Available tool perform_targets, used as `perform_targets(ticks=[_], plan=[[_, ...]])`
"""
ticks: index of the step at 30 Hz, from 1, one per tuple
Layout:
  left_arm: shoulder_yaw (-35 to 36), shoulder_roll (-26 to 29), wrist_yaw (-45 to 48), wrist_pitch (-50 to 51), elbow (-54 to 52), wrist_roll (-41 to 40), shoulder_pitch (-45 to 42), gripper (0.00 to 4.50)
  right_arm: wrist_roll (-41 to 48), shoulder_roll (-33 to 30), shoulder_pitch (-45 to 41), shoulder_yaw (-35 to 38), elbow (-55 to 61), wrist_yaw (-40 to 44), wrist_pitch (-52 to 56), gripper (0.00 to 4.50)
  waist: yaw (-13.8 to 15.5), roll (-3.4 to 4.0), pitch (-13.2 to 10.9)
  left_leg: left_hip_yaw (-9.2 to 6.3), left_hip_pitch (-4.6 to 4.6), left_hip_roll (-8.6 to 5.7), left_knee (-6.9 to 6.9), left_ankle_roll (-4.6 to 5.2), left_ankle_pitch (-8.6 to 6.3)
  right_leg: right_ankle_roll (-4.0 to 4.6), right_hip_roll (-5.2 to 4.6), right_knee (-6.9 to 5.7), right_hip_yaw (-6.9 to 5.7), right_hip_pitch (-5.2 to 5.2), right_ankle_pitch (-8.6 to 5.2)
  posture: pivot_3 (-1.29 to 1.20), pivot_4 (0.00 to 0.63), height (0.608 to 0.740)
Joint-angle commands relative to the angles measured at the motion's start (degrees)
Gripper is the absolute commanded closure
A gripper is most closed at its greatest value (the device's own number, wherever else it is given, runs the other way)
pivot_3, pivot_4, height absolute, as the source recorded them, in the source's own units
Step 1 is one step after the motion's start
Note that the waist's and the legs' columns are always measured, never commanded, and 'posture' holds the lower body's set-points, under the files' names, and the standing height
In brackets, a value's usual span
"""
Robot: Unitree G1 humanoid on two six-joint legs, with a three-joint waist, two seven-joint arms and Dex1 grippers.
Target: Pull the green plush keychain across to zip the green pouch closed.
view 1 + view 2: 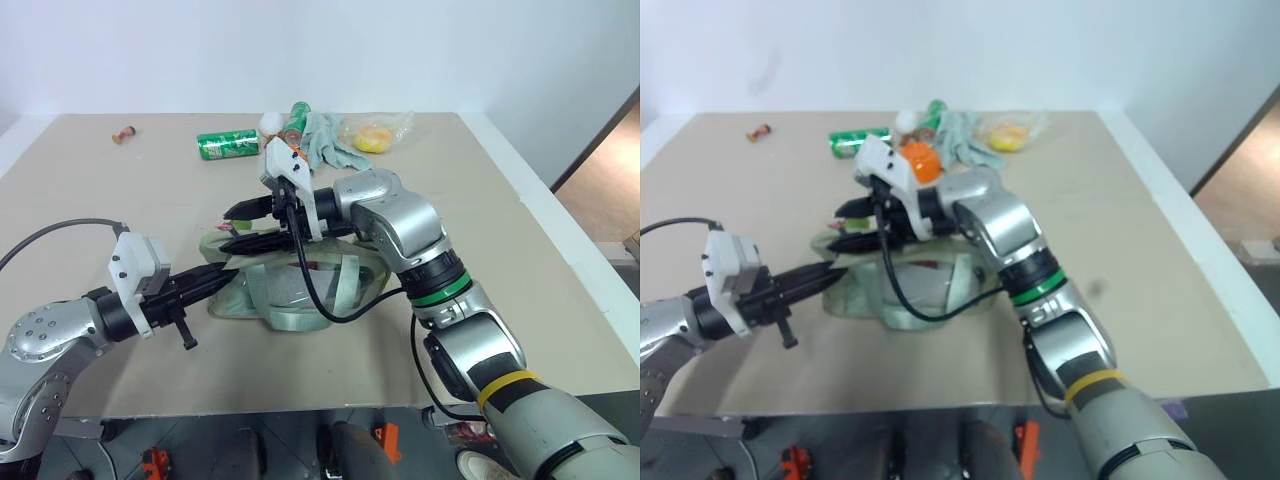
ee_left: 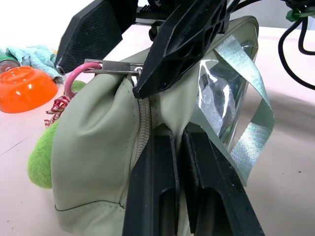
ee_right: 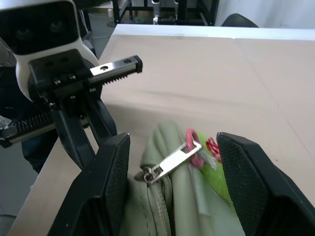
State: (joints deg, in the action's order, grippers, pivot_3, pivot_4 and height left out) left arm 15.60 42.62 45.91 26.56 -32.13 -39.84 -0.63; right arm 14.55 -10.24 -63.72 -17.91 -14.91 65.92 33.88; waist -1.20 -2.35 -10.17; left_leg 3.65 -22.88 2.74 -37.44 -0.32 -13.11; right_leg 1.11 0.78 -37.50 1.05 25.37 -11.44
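Right hand [image 3: 170,162] astride pouch [image 3: 170,206] zipper

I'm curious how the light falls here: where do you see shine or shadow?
Left wrist view: light glints off the green pouch, on its clear side panel and silvery strap; the strap shades the table. Right wrist view: the metal zipper pull shines. Left eye view: shadow under the pouch.
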Motion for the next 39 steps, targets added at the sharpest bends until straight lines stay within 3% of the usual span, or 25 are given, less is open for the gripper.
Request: perform_targets(ticks=[1,6,26,39], plan=[[-0.86,0.58,1.07,-0.2,-0.02,0.61,0.08,4.5,0.51,-0.64,-1.42,1.68,-0.26,-0.68,0.46,2.76,0.0,0.0,0.0,0.01,0.0,0.0,0.0,0.0,0.0,0.0,0.01,0.0,0.0,0.0,0.0,0.0,0.15,0.74],[-1.23,0.47,1.32,-0.3,0.1,0.97,-0.17,4.5,0.78,-0.33,-2.07,1.95,-0.89,-0.98,0.33,4.47,-0.01,0.0,0.0,0.0,0.0,0.0,0.0,0.0,0.0,0.0,0.01,0.0,0.0,0.0,0.0,0.0,0.15,0.74],[-0.88,0.25,1.11,-0.45,1.43,1.6,-1.09,4.5,1.02,-0.42,-3.31,2.88,-3.05,-1.18,-3.72,4.49,-0.01,0.0,0.0,0.0,0.0,0.01,0.01,0.0,0.0,0.0,0.01,0.0,0.01,0.01,-0.01,0.0,0.15,0.74],[-0.05,-0.64,-1.96,0.13,3.41,1.9,-3.85,4.5,4.77,-2.55,-1.77,8.89,3.56,-4.26,-4.46,4.49,0.0,0.01,-0.01,-0.04,-0.16,-0.01,0.01,0.0,0.0,-0.05,0.02,0.01,0.0,0.08,-0.04,0.0,0.15,0.74]])
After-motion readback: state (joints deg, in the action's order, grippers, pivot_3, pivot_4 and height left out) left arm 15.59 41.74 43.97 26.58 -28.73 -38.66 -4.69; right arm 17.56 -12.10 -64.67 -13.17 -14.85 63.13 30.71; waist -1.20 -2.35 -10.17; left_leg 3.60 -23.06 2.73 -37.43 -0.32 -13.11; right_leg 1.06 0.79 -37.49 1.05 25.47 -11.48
